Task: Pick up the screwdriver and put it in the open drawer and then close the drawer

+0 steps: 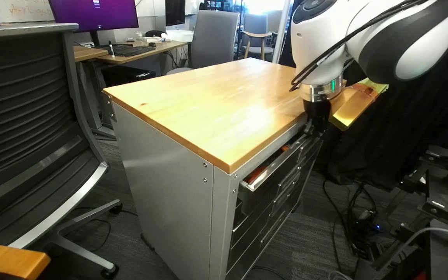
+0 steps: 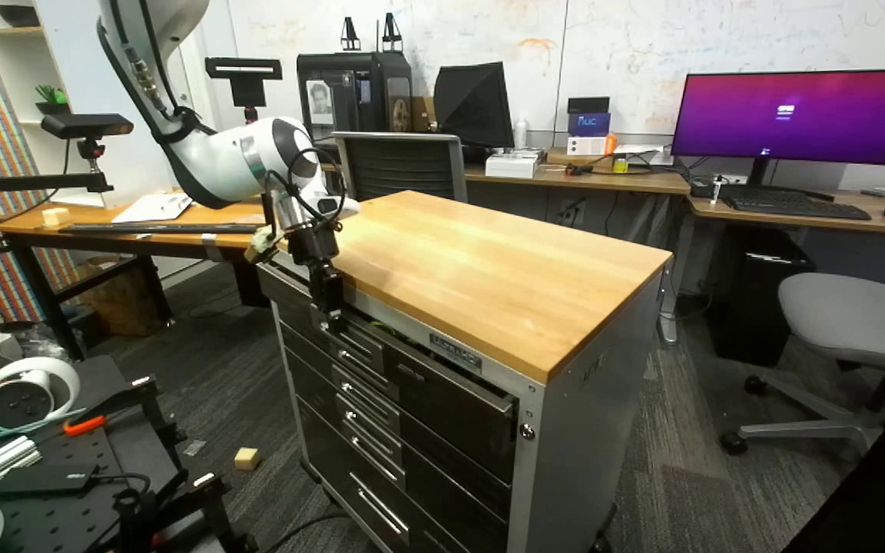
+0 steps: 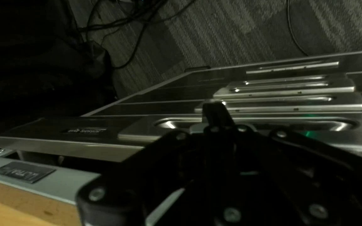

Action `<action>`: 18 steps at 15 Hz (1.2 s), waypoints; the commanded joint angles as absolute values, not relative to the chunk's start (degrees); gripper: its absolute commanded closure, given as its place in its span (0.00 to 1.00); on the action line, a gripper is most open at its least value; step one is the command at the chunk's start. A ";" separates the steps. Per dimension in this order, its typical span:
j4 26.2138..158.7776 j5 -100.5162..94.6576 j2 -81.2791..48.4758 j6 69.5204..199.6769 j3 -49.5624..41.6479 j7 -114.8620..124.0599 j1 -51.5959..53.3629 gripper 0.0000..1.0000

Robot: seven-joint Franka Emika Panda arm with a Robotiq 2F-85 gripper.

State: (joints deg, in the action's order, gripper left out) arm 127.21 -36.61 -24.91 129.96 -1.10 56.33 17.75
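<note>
Likely the closing step | gripper (image 2: 330, 319) pinched together, looks empty, by ajar top drawer (image 2: 431, 390), left of centre in an exterior view | screwdriver unseen, maybe inside | I'd push inward next

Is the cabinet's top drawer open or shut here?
Partly open: in an exterior view, the top drawer juts out from the cabinet, with reddish contents showing behind its front.
</note>
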 commanded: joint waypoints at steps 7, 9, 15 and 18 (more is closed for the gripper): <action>125.96 -52.94 -24.55 132.75 -0.14 76.62 20.61 0.74; 128.84 -53.48 -21.26 133.67 1.77 73.83 19.28 0.66; 136.49 -39.92 -7.45 132.27 11.02 49.39 9.62 0.21; 137.74 -29.28 -2.24 131.86 18.08 36.24 4.23 0.00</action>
State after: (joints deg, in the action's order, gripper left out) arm 134.40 -37.68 -9.12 131.92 11.51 47.42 9.59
